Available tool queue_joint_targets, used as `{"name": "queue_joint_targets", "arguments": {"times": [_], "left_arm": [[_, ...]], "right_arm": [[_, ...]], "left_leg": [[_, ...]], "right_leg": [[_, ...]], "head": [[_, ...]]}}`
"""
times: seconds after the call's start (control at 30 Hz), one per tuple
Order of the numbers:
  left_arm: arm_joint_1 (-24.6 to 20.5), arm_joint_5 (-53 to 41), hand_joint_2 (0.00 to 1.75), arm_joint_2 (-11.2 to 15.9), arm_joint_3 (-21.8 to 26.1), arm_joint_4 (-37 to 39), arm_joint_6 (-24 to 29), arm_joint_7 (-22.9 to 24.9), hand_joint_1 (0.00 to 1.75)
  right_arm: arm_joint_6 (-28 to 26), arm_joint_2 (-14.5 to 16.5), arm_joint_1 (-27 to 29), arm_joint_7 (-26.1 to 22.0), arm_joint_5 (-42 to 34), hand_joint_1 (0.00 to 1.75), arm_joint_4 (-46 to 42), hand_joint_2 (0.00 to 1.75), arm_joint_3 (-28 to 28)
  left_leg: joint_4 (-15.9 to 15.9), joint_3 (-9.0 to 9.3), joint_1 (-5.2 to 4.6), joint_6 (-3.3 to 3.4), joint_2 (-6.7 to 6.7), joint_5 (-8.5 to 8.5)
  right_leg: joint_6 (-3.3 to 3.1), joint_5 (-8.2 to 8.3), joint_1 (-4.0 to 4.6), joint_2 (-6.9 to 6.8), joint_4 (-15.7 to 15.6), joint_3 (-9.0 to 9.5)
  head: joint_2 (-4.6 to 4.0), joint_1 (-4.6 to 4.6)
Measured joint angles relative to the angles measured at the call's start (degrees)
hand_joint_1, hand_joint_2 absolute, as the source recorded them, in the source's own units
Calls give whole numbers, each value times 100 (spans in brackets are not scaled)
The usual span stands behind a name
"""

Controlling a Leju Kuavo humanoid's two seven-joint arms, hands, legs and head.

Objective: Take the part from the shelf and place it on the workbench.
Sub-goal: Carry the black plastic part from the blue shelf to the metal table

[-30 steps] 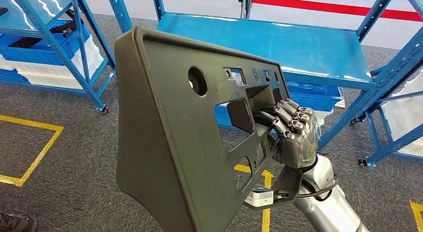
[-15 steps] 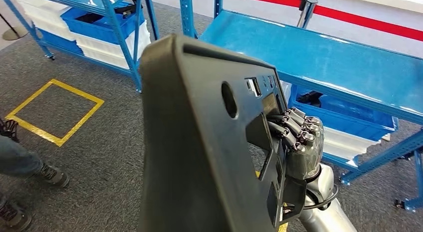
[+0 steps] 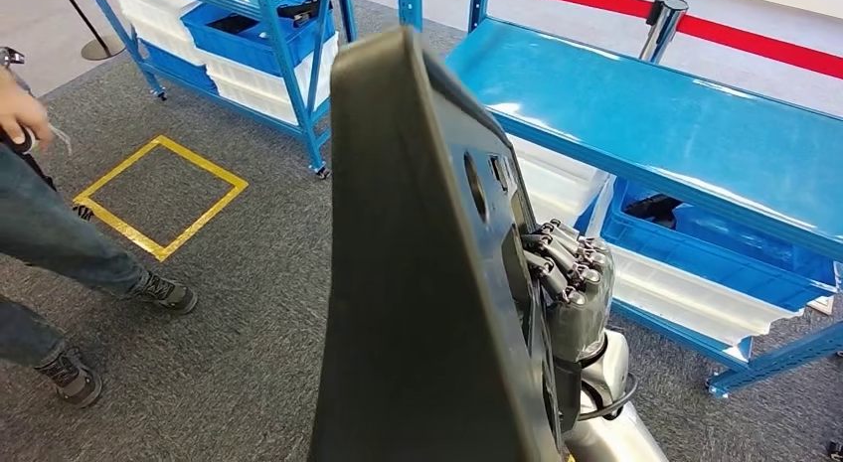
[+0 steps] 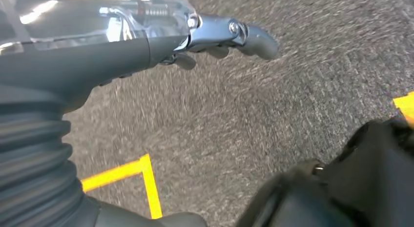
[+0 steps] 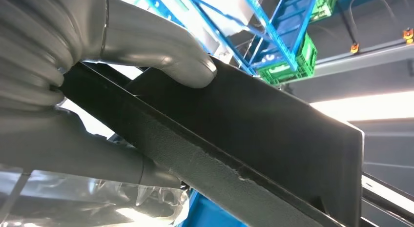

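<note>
A large dark-grey moulded plastic panel (image 3: 418, 283), gripped by the robot's right hand (image 3: 572, 283) through a cut-out, stands on end, long axis upright, left of that hand, with the glossy blue rack shelf beyond to the right.

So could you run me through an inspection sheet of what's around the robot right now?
Surface: blue rack shelf, bare and glossy, ahead on the right.
Job's things: dark plastic part, held upright and seen nearly edge-on, not yet on the bench.
Clutter: blue bins under that shelf; more bins on the blue shelf rack.
Hands: right hand grips the part through an opening; left hand hangs over the carpet, holding nothing.
Cables: a black cable loops at the right wrist.
Surroundings: grey carpet, yellow floor square, a person's legs on the left, a red barrier belt behind.
</note>
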Motion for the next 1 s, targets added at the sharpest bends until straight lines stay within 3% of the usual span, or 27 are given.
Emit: {"name": "queue_joint_targets", "arguments": {"times": [0.07,0.1,0.17,0.23,0.3,0.37,0.4,0.43,0.5,0.57,0.63,0.67,0.7,0.77,0.83,0.9,0.93,0.97,1.0], "left_arm": [[2,-5,175,14,-1,1,-27,40,0],[1,-15,175,15,-2,2,-58,65,0],[19,-39,175,18,-3,10,-140,102,0],[50,-52,175,18,-4,23,-222,68,0],[47,-60,175,-20,-8,28,-282,11,0],[11,-96,175,-105,-24,28,-318,3,0],[-2,-118,175,-143,-38,28,-333,11,0],[-9,-134,175,-169,-54,28,-350,20,0],[-21,-140,175,-199,-75,28,-411,65,0],[-48,-127,175,-229,-80,28,-497,156,0],[-61,-118,175,-246,-83,28,-551,240,0],[-53,-117,175,-247,-83,31,-568,270,0],[-37,-119,175,-247,-83,34,-578,298,0],[-12,-125,175,-243,-83,43,-590,342,0],[-5,-95,175,-238,-81,46,-545,320,0],[-4,-18,175,-238,-77,46,-451,217,0],[-1,16,175,-240,-74,46,-405,162,0],[1,37,175,-241,-69,46,-370,123,0],[4,46,175,-241,-64,46,-342,104,0]], "right_arm": [[0,24,-3,17,16,169,3,175,-13],[0,28,-5,40,35,169,3,175,-18],[0,26,-10,111,81,169,3,175,-23],[0,3,-20,221,122,169,3,175,-23],[0,-50,-36,374,195,169,4,175,-22],[0,-119,-60,522,290,169,21,175,-11],[0,-149,-80,583,326,169,38,175,-3],[0,-172,-111,638,354,169,57,175,6],[2,-218,-208,779,419,169,92,175,29],[6,-291,-328,960,505,169,118,175,58],[9,-387,-396,1096,561,169,139,175,82],[10,-431,-413,1138,574,169,147,175,89],[10,-467,-432,1167,582,169,155,175,97],[9,-509,-493,1210,590,169,171,175,128],[6,-545,-544,1244,585,169,198,175,164],[3,-580,-566,1256,548,169,234,175,179],[3,-591,-574,1250,517,169,252,175,182],[2,-599,-585,1242,489,169,266,175,186],[2,-605,-600,1232,468,169,278,175,190]], "left_leg": [[-612,294,-21,5,211,189],[-722,331,-41,21,265,198],[-722,289,-74,97,163,205],[-735,266,-79,175,40,236],[-746,248,-71,239,-89,268],[-745,219,-86,284,-244,293],[-744,207,-94,297,-329,304],[-743,200,-100,305,-415,315],[-740,196,-102,297,-580,337],[-728,165,-101,258,-736,367],[-733,109,-77,188,-876,415],[-748,84,-66,147,-948,444],[-754,70,-61,116,-946,456],[-563,-19,-91,80,-684,325],[82,-290,-107,69,-326,-29],[755,-572,-90,47,-215,-288],[832,-588,-74,34,-192,-278],[666,-484,-54,21,-158,-168],[304,-280,-33,6,-80,4]], "right_leg": [[54,-30,35,-107,32,4],[81,-36,53,-153,39,4],[129,-30,58,-247,22,12],[177,-124,36,-152,97,-15],[189,-422,29,111,551,-222],[174,-727,44,255,1278,-571],[166,-767,54,279,1505,-686],[157,-699,62,294,1530,-704],[136,-324,68,394,969,-434],[111,-81,55,694,296,-110],[91,-74,65,854,63,-8],[78,-64,70,798,39,3],[53,-45,58,724,20,14],[-5,-11,18,564,-19,40],[-39,-5,17,396,-29,44],[-47,-11,28,211,-27,44],[-43,-15,28,122,-26,46],[-33,-23,23,40,-23,53],[-16,-36,17,-32,-18,65]], "head": [[0,-20],[0,-13],[0,12],[0,26],[0,64],[0,138],[0,178],[0,215],[0,270],[0,290],[0,288],[0,284],[0,280],[0,217],[0,122],[0,71],[0,54],[0,37],[0,22]]}}
